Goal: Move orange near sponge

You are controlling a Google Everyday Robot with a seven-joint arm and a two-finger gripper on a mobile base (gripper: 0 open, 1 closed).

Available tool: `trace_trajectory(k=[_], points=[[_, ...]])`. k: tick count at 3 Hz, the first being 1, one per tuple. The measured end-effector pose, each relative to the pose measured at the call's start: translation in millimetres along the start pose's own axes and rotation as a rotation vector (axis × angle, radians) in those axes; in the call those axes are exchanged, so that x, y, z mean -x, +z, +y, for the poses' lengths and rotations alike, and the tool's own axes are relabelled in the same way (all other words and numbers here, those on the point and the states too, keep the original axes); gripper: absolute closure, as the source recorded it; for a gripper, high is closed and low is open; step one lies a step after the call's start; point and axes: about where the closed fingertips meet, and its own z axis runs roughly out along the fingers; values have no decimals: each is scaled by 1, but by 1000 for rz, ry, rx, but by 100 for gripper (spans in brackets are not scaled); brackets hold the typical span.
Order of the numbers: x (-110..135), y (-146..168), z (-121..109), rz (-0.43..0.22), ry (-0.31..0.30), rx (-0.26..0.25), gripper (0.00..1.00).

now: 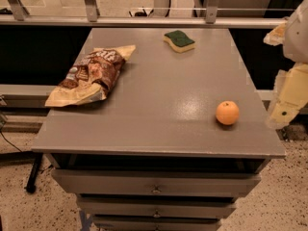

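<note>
The orange (227, 112) is a small round bright fruit resting on the grey table top (163, 90) near its front right corner. The sponge (179, 40), dark green on top with a pale yellow base, lies at the far middle of the table, well apart from the orange. My gripper (287, 100) is at the right edge of the view, beyond the table's right side and a little right of the orange, not touching it.
A large brown-and-tan snack bag (91, 75) lies on the table's left side. The table has drawers (156, 189) in front. A metal railing (144, 13) runs behind the table. The floor is speckled.
</note>
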Motion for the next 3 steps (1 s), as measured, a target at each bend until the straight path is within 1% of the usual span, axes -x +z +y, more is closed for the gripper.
trace_trajectory(k=[1,2,3], points=[[0,0,0,0,0,0,0],[-8,31,0,-24,56,27,0],[-22,75,0,-79,148,74,0]])
